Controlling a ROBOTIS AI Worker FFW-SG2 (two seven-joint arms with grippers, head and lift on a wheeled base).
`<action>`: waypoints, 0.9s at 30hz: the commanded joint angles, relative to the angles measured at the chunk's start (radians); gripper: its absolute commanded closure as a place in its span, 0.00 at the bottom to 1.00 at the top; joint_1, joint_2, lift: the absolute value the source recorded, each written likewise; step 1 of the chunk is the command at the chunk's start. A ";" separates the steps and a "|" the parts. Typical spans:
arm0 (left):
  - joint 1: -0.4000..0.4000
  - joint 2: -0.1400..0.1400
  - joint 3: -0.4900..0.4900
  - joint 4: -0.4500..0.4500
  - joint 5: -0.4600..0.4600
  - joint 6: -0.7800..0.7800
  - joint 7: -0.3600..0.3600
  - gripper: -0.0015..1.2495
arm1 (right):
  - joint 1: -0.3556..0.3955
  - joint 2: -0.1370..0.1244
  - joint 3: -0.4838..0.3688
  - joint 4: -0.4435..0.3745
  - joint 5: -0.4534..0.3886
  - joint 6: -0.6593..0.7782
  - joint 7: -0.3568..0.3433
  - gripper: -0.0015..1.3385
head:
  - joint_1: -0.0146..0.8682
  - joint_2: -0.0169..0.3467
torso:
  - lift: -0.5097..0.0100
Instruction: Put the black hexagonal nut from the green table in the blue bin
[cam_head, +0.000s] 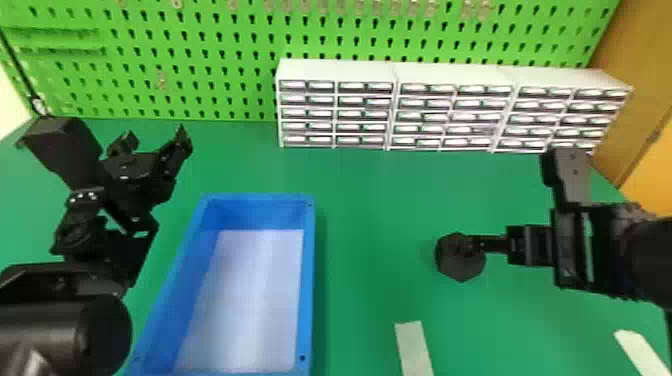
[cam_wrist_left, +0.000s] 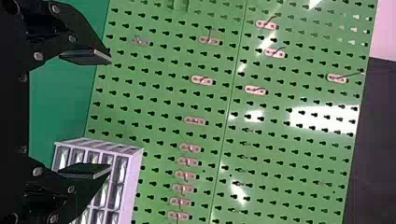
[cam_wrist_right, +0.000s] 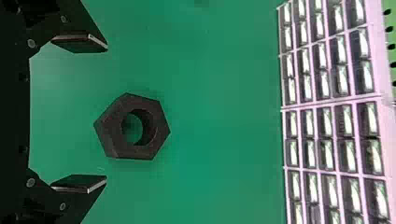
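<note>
The right end effector (cam_wrist_right: 107, 114), the nearer of the two, is holding its fingers spread, while the black hexagonal nut (cam_wrist_right: 109, 133) is lying flat on the green surface (cam_wrist_right: 224, 140), roughly centred ahead of the finger gap.

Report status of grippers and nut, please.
Left gripper open, left of bin. Right gripper open, above black nut. Nut ungripped on green table. No obstruction seen.
</note>
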 joint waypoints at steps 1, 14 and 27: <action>-0.002 0.000 -0.002 0.000 0.000 0.002 0.000 0.35 | -0.033 -0.005 0.031 0.063 0.000 0.001 0.000 0.22 | 0.80 0.07 | 0.79; -0.002 0.000 -0.005 0.000 -0.002 0.008 0.000 0.35 | -0.105 -0.005 0.090 0.209 -0.002 -0.060 0.000 0.22 | 0.80 0.07 | 0.79; -0.001 0.000 -0.003 0.000 -0.002 0.012 0.000 0.35 | -0.125 -0.009 0.118 0.309 0.009 -0.121 0.000 0.22 | 0.80 0.07 | 0.79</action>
